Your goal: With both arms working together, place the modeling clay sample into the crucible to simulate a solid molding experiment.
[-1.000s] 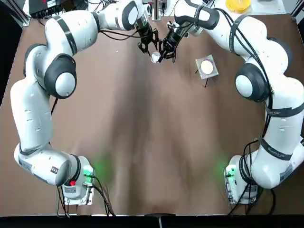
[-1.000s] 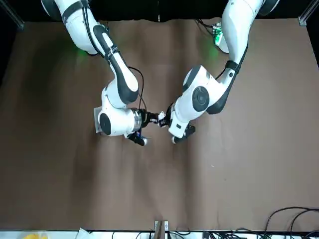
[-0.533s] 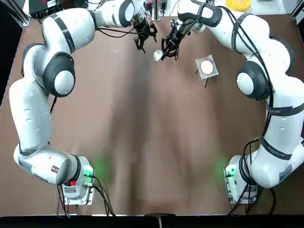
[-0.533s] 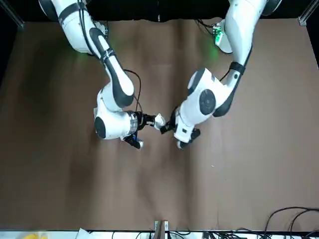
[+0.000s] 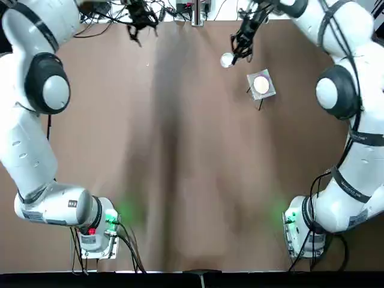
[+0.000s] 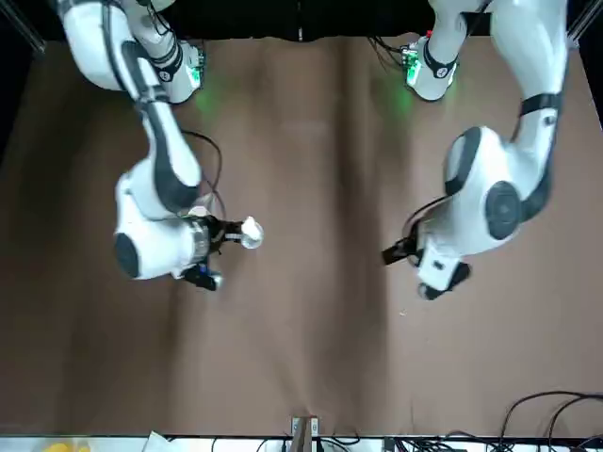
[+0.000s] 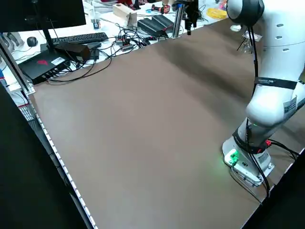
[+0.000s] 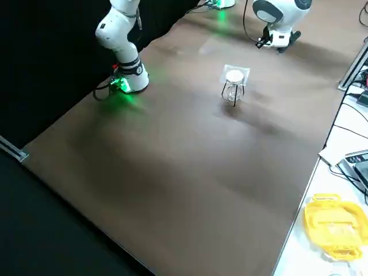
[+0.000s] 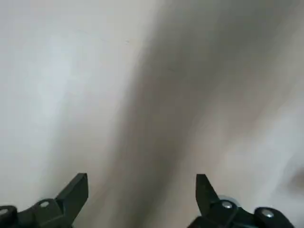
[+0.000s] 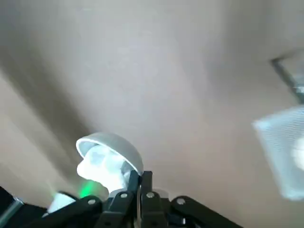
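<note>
The clay [image 10: 106, 167] sits inside the crucible [image 10: 116, 145], so placing looks done; the right tool [image 10: 141, 175], near the mesh stand [image 10: 282, 147], pinches the cup. The left tool [image 9: 142, 183], well apart from the stand, gapes wide, empty. Setting down likely remains.

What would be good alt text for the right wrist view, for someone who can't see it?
The right gripper pinches the round white crucible by its edge above the brown tabletop, with a bright whitish lump inside. Off to one side is a mesh-topped stand, partly out of frame.
</note>
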Robot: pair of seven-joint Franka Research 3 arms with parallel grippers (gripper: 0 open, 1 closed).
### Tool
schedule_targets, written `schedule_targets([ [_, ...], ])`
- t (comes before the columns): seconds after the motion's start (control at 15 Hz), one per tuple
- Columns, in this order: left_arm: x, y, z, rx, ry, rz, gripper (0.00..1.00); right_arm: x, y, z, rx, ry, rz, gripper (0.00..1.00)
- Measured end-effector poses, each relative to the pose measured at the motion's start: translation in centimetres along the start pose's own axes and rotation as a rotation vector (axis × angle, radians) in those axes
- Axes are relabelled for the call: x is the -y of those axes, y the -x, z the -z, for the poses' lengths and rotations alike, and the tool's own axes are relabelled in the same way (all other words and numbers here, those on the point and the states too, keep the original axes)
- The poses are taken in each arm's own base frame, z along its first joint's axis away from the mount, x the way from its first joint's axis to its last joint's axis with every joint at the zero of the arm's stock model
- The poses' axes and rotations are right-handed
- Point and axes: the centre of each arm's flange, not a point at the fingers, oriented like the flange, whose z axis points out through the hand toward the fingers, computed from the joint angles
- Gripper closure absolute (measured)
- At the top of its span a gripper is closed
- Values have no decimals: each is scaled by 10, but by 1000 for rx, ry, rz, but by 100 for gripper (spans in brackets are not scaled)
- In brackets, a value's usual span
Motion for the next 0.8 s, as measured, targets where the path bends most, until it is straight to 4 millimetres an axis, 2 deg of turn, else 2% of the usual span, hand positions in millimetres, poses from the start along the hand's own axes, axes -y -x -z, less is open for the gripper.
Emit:
schedule_targets([
  [0.2,56,-8,45,13,-102,-176,0,-61,4,60,36,42,45,96],
  [0.27,91,-2,84,42,-131,-284,0,-102,-3,91,18,37,75,96],
  [0.33,105,4,106,40,-135,-332,0,-120,-8,99,12,32,91,96],
  [0.4,118,11,126,36,-139,-377,0,-137,-13,101,14,28,105,96],
  [0.53,138,28,159,27,-149,-461,0,-159,-22,89,25,20,125,96],
  [0.67,150,43,181,6,-158,-495,0,-166,-26,71,40,45,177,96],
  [0.8,157,54,192,-12,-164,-498,0,-171,-31,50,38,76,222,96],
])
